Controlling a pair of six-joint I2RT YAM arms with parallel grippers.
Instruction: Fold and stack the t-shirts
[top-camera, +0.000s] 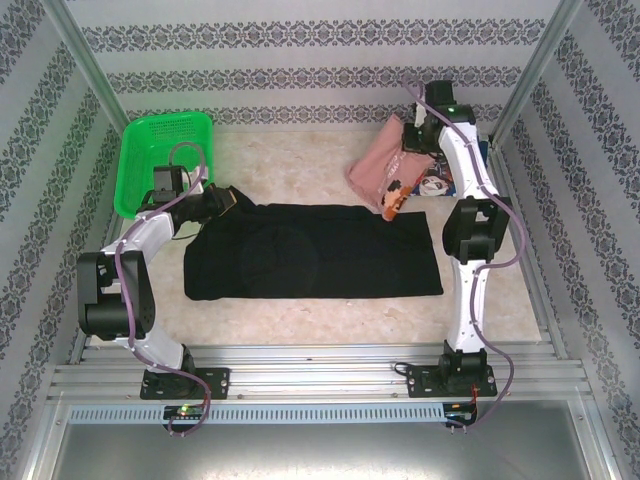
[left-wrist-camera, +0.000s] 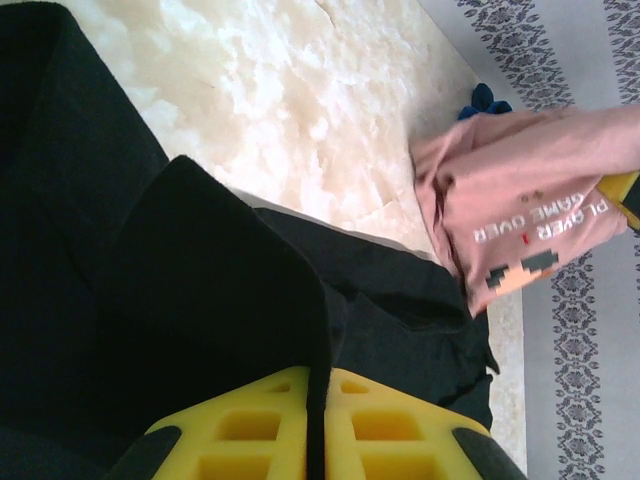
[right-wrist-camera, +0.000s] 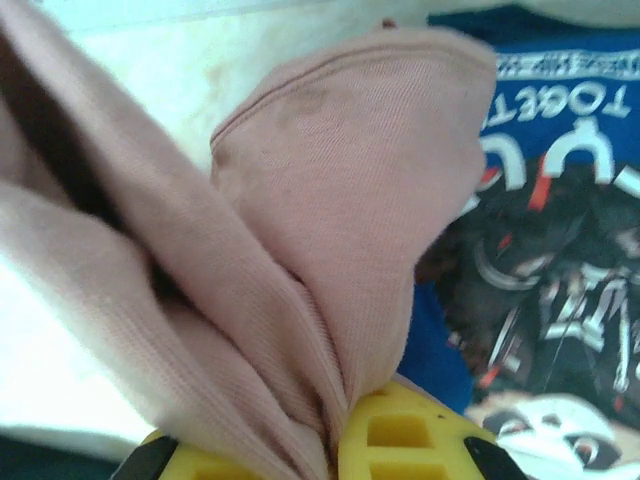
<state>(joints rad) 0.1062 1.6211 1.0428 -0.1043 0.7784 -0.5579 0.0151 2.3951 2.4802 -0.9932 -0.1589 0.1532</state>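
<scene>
While our left pincer (left-wrist-camera: 316, 440) clamps shut on the far-left edge of the black t-shirt (top-camera: 310, 250) spread across the worktop (top-camera: 300, 170), our right pincer (right-wrist-camera: 335, 440) pinches shut on the pink t-shirt (right-wrist-camera: 330, 200), far right, lettered "GAME OVER"; the blue t-shirt (right-wrist-camera: 560, 130) beside it reads "TOGET".

A green plastic mesh basket (top-camera: 165, 160) sits at ten o'clock on the pale marbled desk (top-camera: 300, 165), close against the left wall. Patterned wallpaper (top-camera: 320, 40) lines the walls around the desk, and ribbed metal rails (top-camera: 320, 372) run along six o'clock.
</scene>
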